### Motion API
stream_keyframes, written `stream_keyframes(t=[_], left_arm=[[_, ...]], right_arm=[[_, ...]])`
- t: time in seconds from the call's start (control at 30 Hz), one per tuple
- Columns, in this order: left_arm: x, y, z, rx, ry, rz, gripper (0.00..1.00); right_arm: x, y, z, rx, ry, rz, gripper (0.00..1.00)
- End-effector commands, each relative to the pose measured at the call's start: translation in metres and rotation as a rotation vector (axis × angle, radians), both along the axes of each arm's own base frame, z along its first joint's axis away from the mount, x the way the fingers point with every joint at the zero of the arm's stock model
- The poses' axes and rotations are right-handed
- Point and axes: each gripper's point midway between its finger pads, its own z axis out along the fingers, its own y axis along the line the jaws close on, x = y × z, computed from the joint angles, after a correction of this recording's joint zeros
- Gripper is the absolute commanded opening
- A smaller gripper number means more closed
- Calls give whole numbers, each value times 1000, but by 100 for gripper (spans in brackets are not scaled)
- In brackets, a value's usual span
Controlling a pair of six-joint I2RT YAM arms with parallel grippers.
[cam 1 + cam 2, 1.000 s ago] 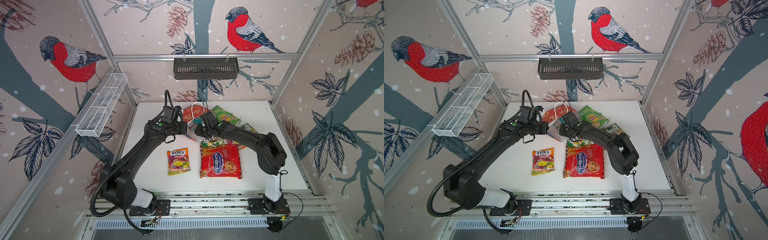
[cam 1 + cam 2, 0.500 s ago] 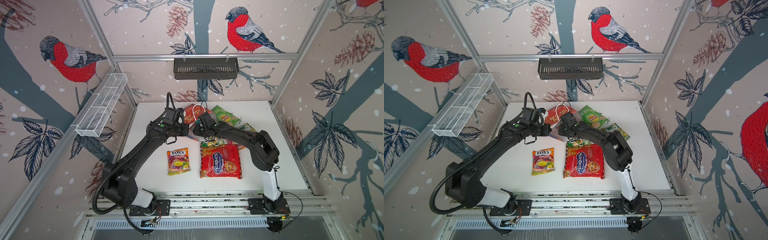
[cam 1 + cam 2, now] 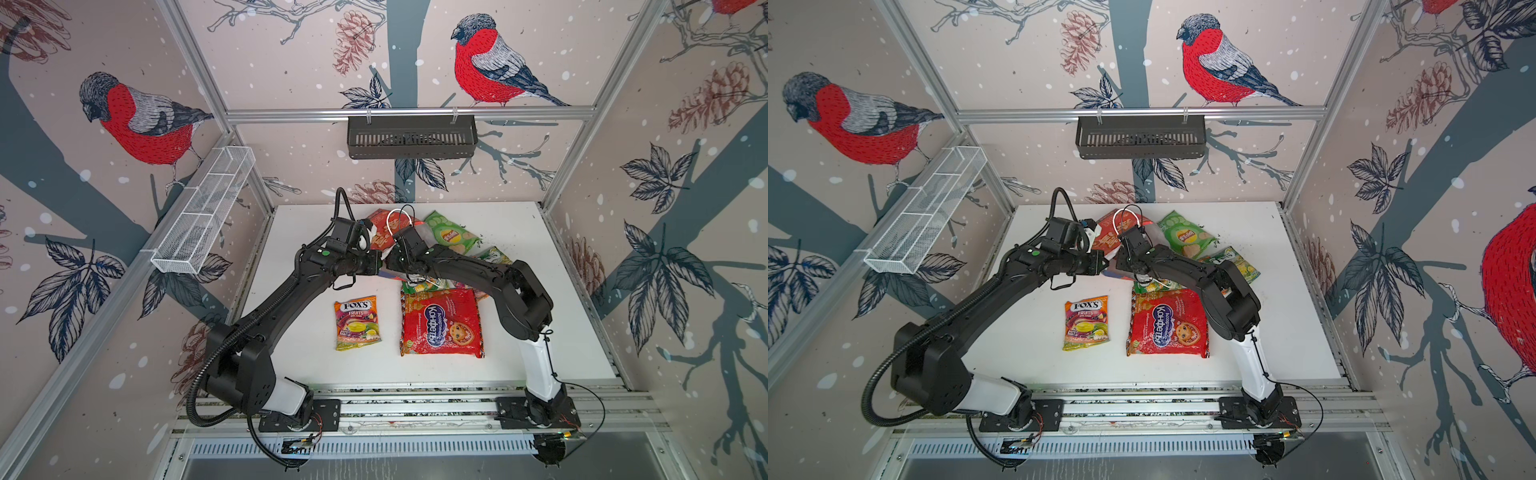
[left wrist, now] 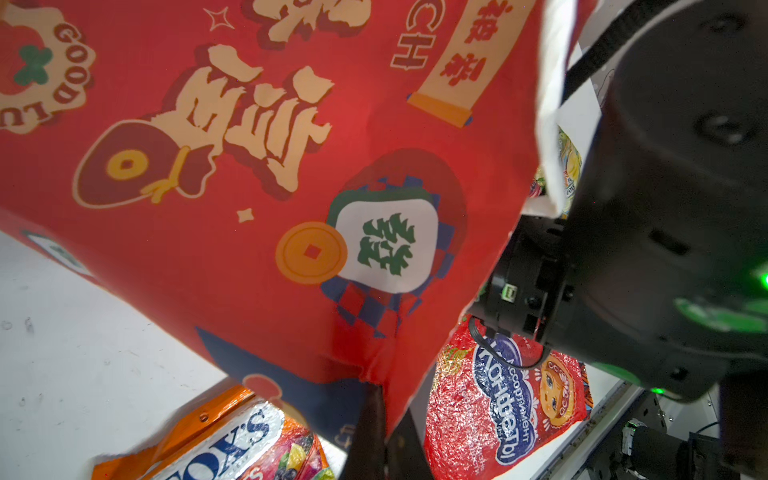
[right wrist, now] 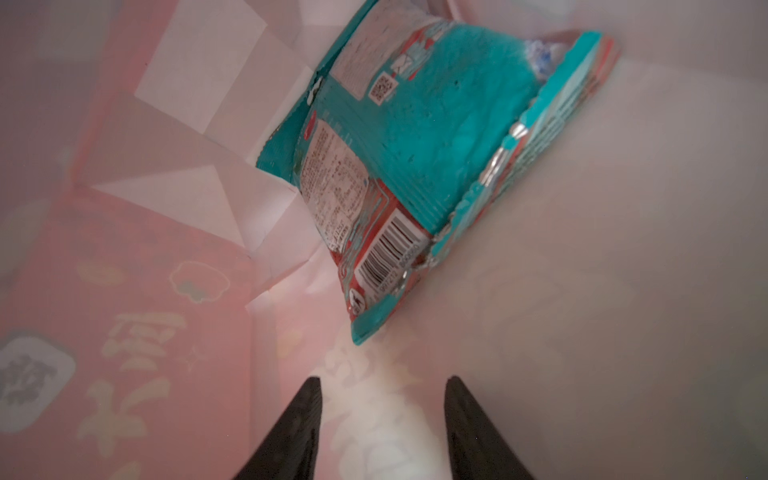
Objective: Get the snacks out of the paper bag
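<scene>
Bag (image 3: 376, 235) sits at the far middle of the table (image 3: 519, 224), between the two wrists. Left claw (image 4: 380, 403) is clamped tight on its edge. Right claw (image 5: 382, 384) is inside it, fingers (image 5: 305, 415) moderately apart with nothing between them. A teal packet (image 5: 415, 137) lies ahead against the white wall. Out on the table lie a Fox's pack (image 3: 356, 322), a red packet (image 3: 440, 322) beside it, and chips (image 3: 451, 237) and a green pack (image 3: 494, 254) further back.

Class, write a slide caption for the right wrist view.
Open right claw inside the paper bag, facing a teal snack packet.
</scene>
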Motion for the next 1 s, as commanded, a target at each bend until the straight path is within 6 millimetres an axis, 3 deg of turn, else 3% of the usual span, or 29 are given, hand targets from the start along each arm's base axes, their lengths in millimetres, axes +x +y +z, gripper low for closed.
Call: stream_keyframes(t=[0.0,0.27,0.37,0.5,0.77,0.97], left_arm=[[-2,-10,6,-48,-12,-43,0],[-3,-13,7,-67,-16,-58,0],[-4,-14,6,-73,-10,-59,0],[-5,-14,4,-73,-6,-60,0],[-3,-1,-6,8,10,-19,0],[4,22,-11,143,1,50,0]], right_arm=[[7,6,3,-3,-56,5,50],[6,20,-18,6,-30,50,48],[7,22,-24,8,-28,52,43],[9,26,-26,22,-36,62,29],[8,28,-8,86,-66,81,4],[5,26,11,144,-81,84,0]])
